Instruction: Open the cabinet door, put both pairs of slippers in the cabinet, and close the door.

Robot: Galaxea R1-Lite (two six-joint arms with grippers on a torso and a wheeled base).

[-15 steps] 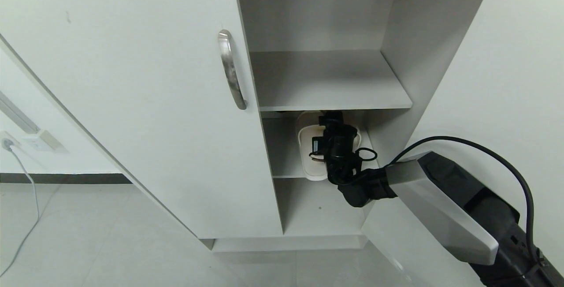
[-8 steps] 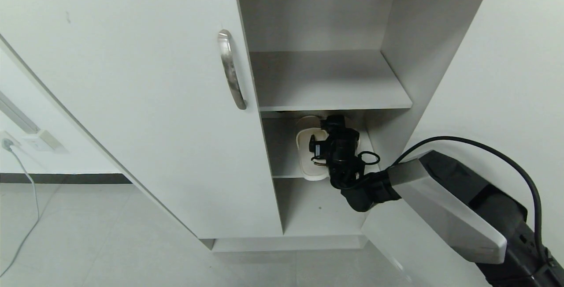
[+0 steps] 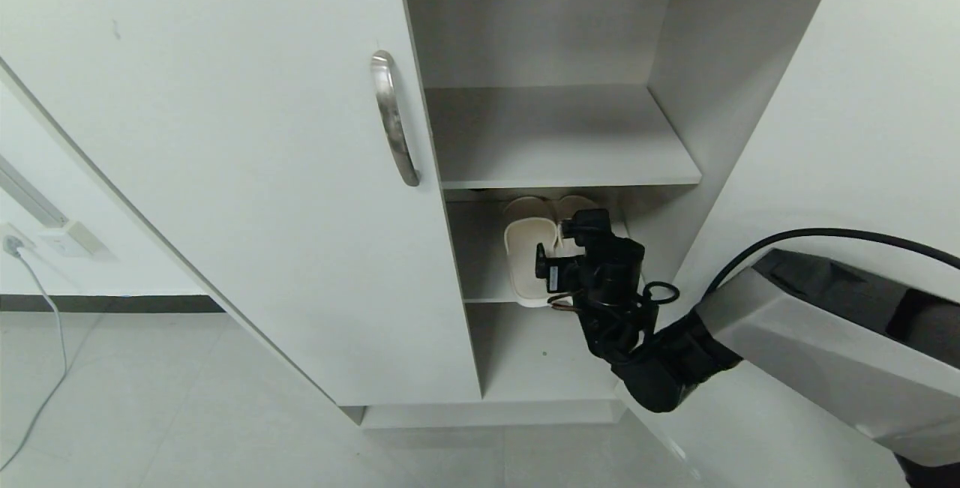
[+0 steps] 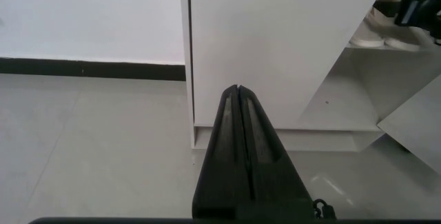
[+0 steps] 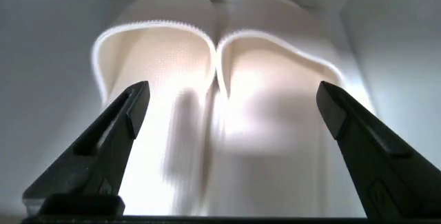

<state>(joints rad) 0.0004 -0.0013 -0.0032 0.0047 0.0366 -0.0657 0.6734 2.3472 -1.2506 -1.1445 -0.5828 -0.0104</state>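
Lighting: bright, even, diffuse room light. Glare: cream slippers point(image 5: 172, 114) just ahead of the right gripper point(image 5: 232, 92), washed near white at centre; its fingers point(image 5: 103, 148) dark silhouettes. Highlights: metal door handle point(image 3: 394, 117). Shadows: soft band under the shelf point(image 3: 555, 136) above that gripper. Sheen: floor tiles point(image 4: 89, 141) beyond the left gripper point(image 4: 238, 89).

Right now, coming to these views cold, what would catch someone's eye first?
The pair of cream slippers lies side by side on the cabinet's lower shelf, with the right gripper just in front of them, jaws wide open and empty. Next comes the open right door beside that arm. The left gripper is outside the cabinet, facing the shut left door, jaws shut.
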